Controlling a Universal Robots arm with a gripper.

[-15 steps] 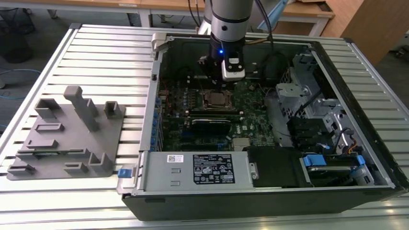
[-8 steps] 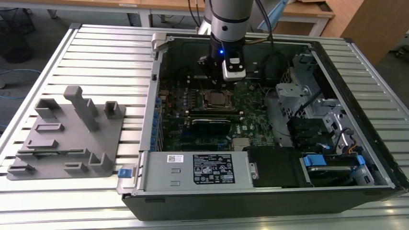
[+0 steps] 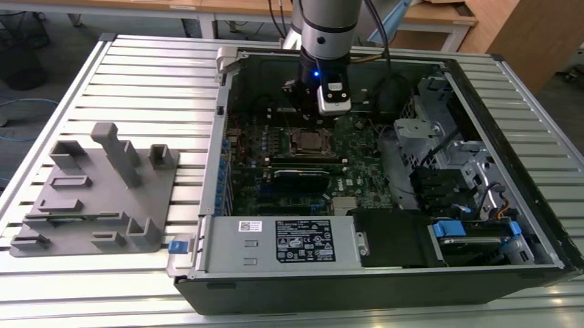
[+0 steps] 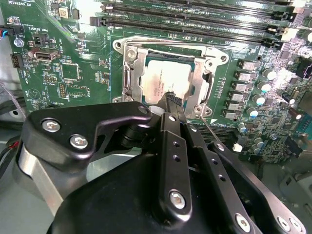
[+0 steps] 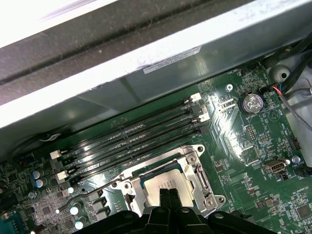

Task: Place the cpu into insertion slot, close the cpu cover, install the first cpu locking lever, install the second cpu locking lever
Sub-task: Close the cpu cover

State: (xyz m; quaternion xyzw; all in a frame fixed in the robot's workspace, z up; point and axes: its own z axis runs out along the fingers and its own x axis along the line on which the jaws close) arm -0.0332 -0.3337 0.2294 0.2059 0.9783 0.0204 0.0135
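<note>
Your gripper (image 4: 171,100), fingers pressed together, hovers at the cpu (image 4: 165,78), which lies in the insertion slot (image 4: 141,68) inside the cpu cover (image 4: 127,73). Pressing off-centre could tilt the chip and damage the socket contacts.

My fingers (image 4: 171,105) hide the cpu's (image 4: 168,78) nearest edge and the cpu cover (image 4: 129,73) side beneath them in both wrist views, so I cannot tell whether my tips touch metal. In the exterior view the insertion slot (image 3: 310,142) below my fingers is too small to show detail.
</note>
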